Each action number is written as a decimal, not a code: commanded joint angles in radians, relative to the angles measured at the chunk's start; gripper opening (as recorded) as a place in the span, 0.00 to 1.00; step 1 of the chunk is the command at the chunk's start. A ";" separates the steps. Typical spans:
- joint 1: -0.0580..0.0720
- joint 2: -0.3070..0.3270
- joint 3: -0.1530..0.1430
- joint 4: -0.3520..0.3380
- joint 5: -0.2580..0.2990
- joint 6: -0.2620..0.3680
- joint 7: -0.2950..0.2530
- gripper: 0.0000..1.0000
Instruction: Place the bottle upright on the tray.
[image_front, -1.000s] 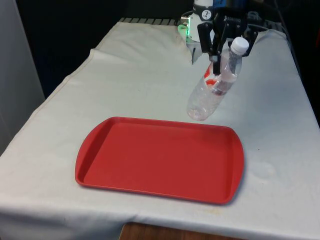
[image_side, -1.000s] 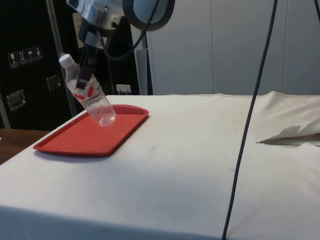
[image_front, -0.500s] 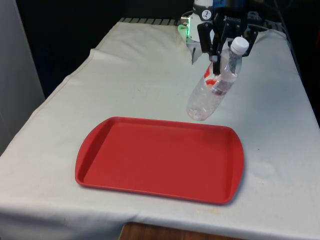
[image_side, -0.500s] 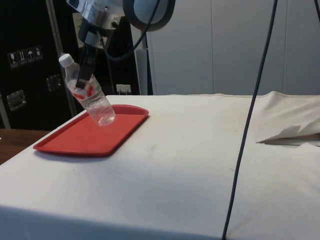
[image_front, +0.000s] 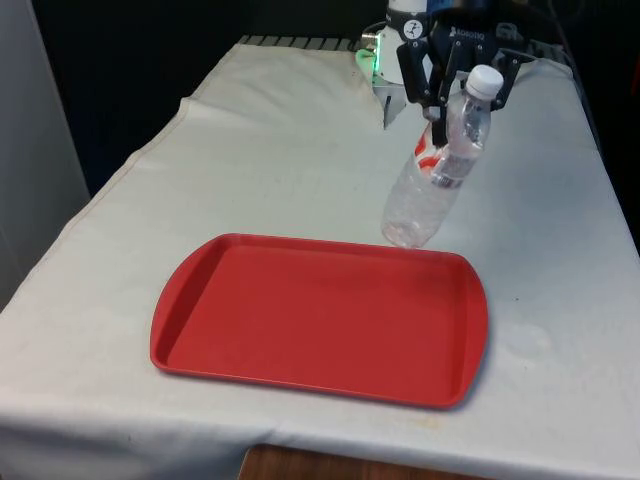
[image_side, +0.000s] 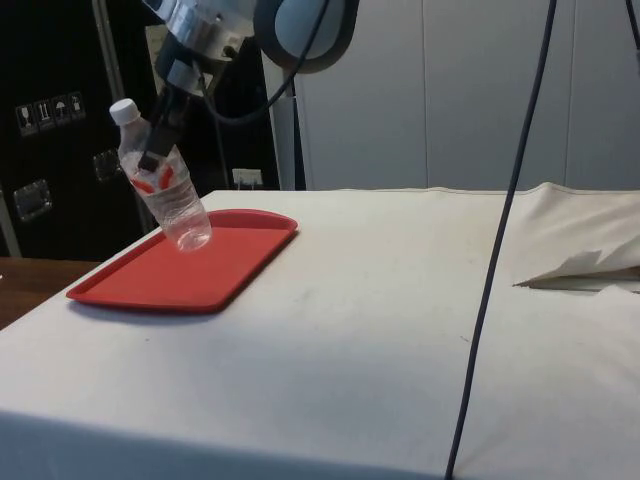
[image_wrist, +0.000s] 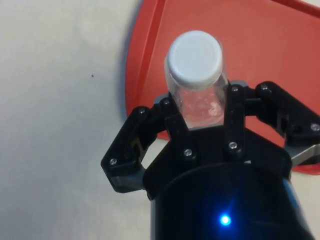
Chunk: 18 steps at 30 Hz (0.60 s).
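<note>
A clear plastic bottle (image_front: 435, 175) with a white cap and a red label hangs in the air, tilted a little. My gripper (image_front: 447, 112) is shut on its upper part, just under the cap. From the side the bottle (image_side: 160, 185) hangs over the near end of the red tray (image_side: 180, 265), with my gripper (image_side: 158, 150) on its neck. The red tray (image_front: 320, 318) lies flat on the white cloth, and the bottle's base is above its far right corner. In the wrist view the white cap (image_wrist: 195, 60) sits between the fingers (image_wrist: 175, 127), with the tray (image_wrist: 270, 45) below.
The white cloth (image_front: 250, 150) covers the table around the tray. A fold of cloth (image_side: 580, 265) rises at the side view's right. A dark cable (image_side: 500, 240) hangs in front of the side camera.
The bottle has been lifted slightly and turned closer to upright. It has moved a little towards the tray. My gripper keeps its hold.
</note>
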 joint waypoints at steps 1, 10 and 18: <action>0.000 0.000 0.000 -0.002 0.000 0.010 0.003 0.34; 0.001 0.000 -0.002 -0.037 0.000 0.110 0.029 0.34; -0.002 -0.003 -0.001 -0.079 0.004 0.225 0.056 0.34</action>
